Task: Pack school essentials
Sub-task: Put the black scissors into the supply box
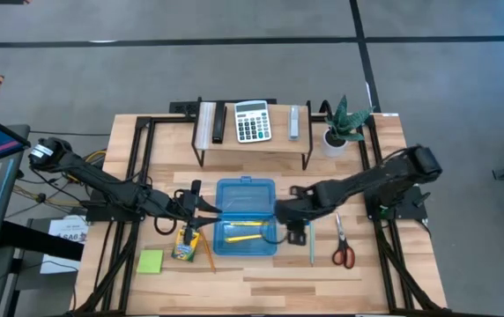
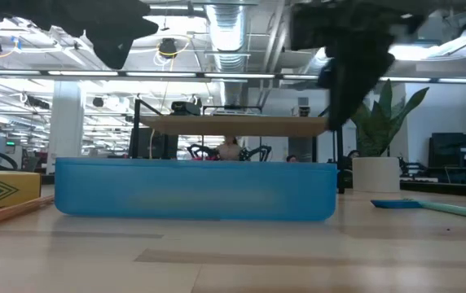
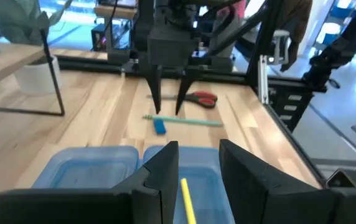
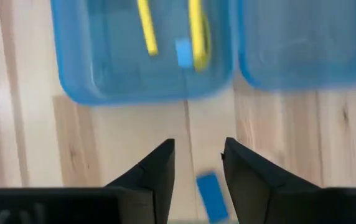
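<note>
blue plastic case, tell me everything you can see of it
The blue plastic case is translucent and lies open flat at the table's middle: the lid half points toward the shelf, the tray half toward the front edge. In the tray lie two yellow pencils and a small blue piece. Low-walled with rounded corners, it rests on the wooden table. No fingers touch it.

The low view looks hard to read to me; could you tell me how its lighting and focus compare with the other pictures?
Low view: the arms are black silhouettes against bright ceiling lights, and the blue case is soft. Right wrist view: the case and yellow pencils are blurred. High view: evenly lit, with the scissors crisp.
</note>
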